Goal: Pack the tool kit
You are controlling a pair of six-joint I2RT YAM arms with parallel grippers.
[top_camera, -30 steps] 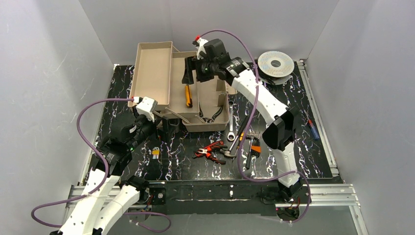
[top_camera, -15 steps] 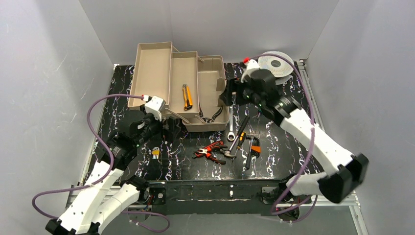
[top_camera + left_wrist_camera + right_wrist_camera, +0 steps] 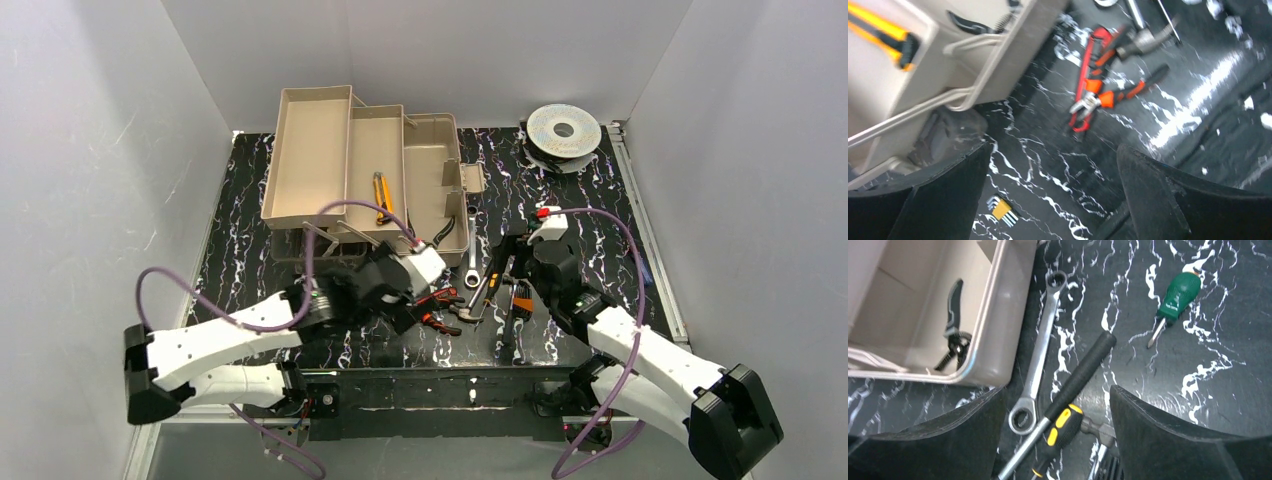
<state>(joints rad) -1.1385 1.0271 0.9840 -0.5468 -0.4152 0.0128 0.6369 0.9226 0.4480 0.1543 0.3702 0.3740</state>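
The beige toolbox (image 3: 430,150) stands open at the back with its trays folded out. A yellow knife (image 3: 380,195) lies in the middle tray. My left gripper (image 3: 412,305) is open and empty, well above the mat next to the red pliers (image 3: 437,303). In the left wrist view the pliers (image 3: 1095,85) lie beyond my open gripper (image 3: 1053,200). My right gripper (image 3: 512,275) is open and empty above a wrench (image 3: 1040,355), a black-handled tool (image 3: 1080,372) and a yellow-black screwdriver (image 3: 1063,432). My right gripper (image 3: 1055,435) hovers well above these.
A silver wire spool (image 3: 563,130) sits at the back right. A green screwdriver (image 3: 1175,297) lies right of the wrench. A yellow hex key set (image 3: 1000,210) lies near my left fingers. Black pliers (image 3: 953,325) lie inside the toolbox (image 3: 993,325).
My right arm has pulled back from over the toolbox and come down above the loose tools. My left arm has swung right from the toolbox's front left corner to the red pliers.
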